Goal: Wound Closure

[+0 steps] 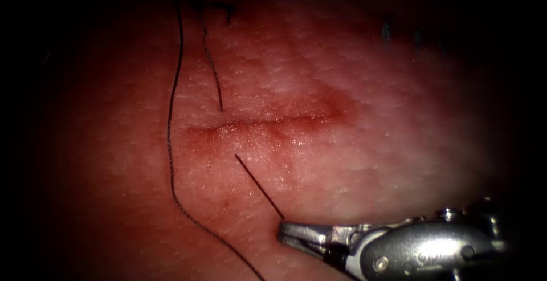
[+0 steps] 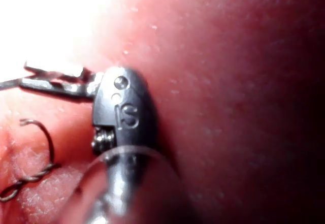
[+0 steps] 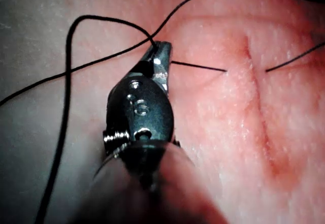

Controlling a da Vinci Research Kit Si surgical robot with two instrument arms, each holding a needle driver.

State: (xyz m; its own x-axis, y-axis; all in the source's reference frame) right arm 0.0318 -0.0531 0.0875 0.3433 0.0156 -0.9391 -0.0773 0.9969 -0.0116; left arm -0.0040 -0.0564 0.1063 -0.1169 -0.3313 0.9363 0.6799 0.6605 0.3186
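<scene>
Right tool holds a taut strand just below the cut

The right tool [image 1: 296,236] enters from the lower right, shaft near level, jaws closed on the thread [image 1: 259,187]; this strand slants up-left into the tissue [image 1: 370,144] below the cut [image 1: 262,124]. A second strand leaves above the cut. In the left wrist view the left tool [image 2: 51,79] has its jaws closed on a thin dark strand; needle not identifiable
</scene>
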